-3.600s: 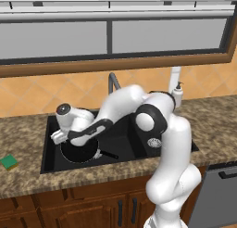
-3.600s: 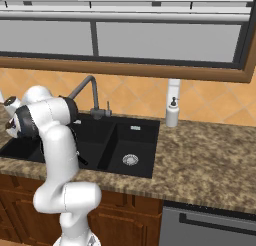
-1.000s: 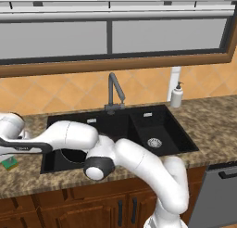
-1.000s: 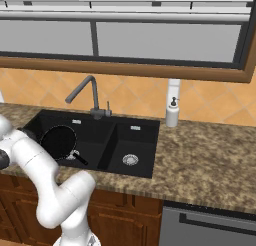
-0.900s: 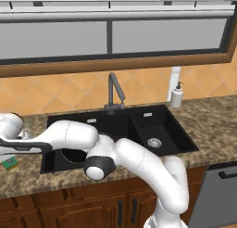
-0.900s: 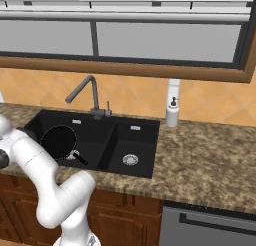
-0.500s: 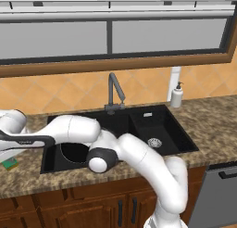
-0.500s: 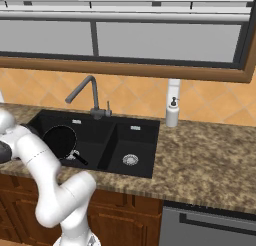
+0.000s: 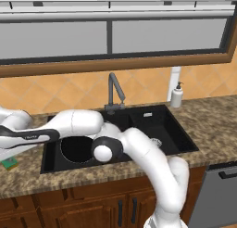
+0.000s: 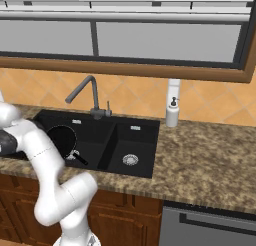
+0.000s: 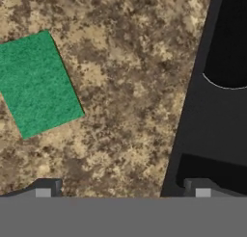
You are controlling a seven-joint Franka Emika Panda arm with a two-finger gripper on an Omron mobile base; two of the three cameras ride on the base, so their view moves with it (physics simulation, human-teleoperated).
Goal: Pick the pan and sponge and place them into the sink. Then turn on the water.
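Gripper (image 11: 123,190) with jaws wide apart above the tabletop (image 11: 130,111), sponge (image 11: 37,83) ahead to its left, sink (image 11: 212,120) at right

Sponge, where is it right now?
The sponge lies flat on the granite counter left of the sink, outside the basin holding the pan; the open gripper hovers above the counter.

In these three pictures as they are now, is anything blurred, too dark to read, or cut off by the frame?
Left base view: sharp, evenly lit, the sponge half hidden under the arm. Right base view: the pan nearly merges with the black sink. Hand view: grainy close-up, sponge cut by the left edge, pan rim just a pale arc.
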